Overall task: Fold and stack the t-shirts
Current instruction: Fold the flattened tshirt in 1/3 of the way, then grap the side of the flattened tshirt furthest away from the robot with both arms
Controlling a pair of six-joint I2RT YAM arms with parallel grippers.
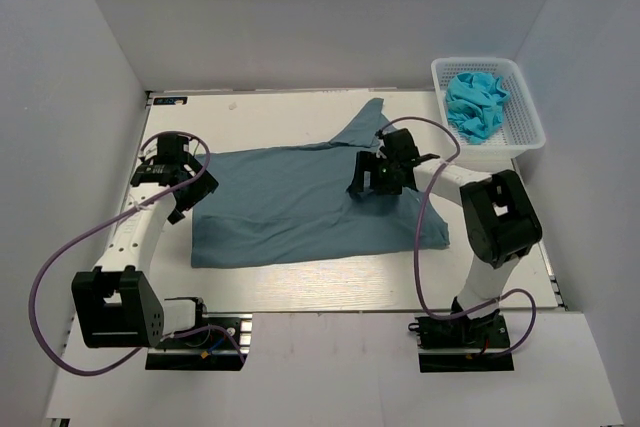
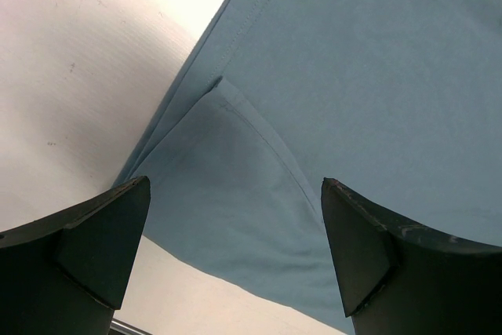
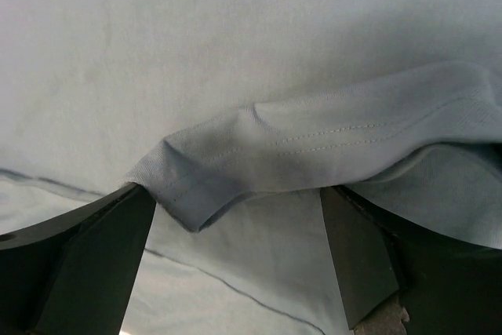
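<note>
The left gripper (image 2: 235,221) and right gripper (image 3: 235,221) both hang wide open over the spread-out blue t-shirt (image 1: 290,202).

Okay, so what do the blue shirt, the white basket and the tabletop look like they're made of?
The t-shirt looks like soft matte knit cloth, perhaps cotton: it drapes, creases and has stitched hems. The basket seems moulded white plastic, with slotted lattice walls. The table is a smooth white board with faint scuffs; its material is unclear.

Top view overhead, wide; wrist views close, facing down, probably sharing t-shirt (image 1: 300,207).
</note>
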